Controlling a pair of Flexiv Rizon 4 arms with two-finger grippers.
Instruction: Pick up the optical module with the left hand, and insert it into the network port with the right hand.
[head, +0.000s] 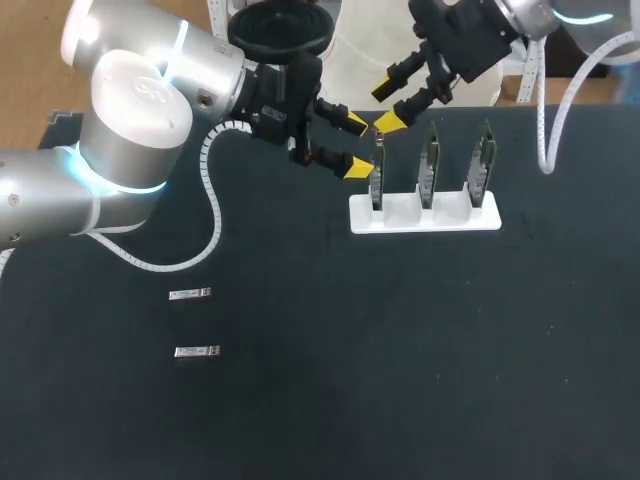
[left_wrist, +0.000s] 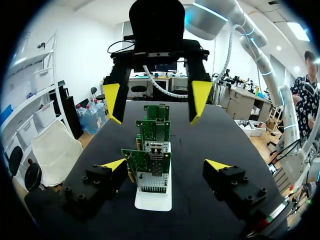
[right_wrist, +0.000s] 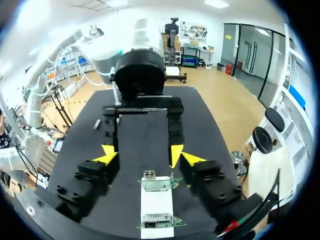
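There are two modules on the one table (head: 330, 400): a far module (head: 190, 293) and a near module (head: 197, 351). Three boards stand in one white holder (head: 400, 218): the left board (head: 377, 178), the middle board (head: 429, 170) and the right board (head: 484, 165). Two arms come in, one from each side. Each carries one gripper, so two in all: the left gripper (head: 356, 145) and the right gripper (head: 388, 106). Each gripper has two fingers, which makes four yellow tips.
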